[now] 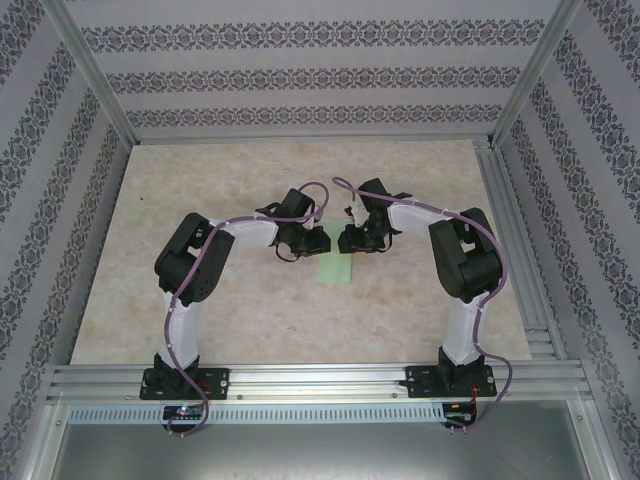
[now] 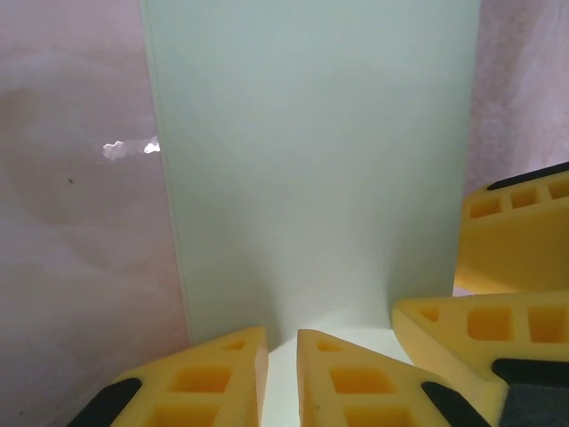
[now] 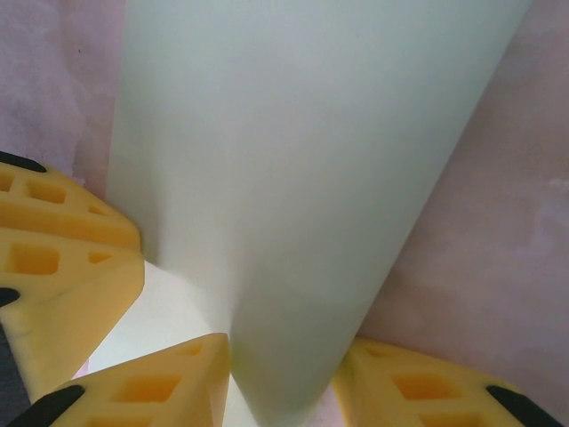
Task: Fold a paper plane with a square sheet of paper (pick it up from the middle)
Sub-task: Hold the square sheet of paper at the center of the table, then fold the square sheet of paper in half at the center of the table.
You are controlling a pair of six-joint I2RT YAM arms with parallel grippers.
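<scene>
Your left pincer (image 2: pixel 282 345) is narrowed to a slit over the middle of the folded sheet of paper (image 2: pixel 311 178), which runs flat ahead of its tips. Whether it nips the paper, you cannot tell. Your right pincer (image 3: pixel 286 349), just beside it, straddles a raised ridge of the sheet. If the two pull apart or lift unevenly, the thin paper could tear or the crease could skew. The right wrist view reveals that hump. The left wrist view makes the sheet look flat, and from above both wrists cover only part of its middle.
</scene>
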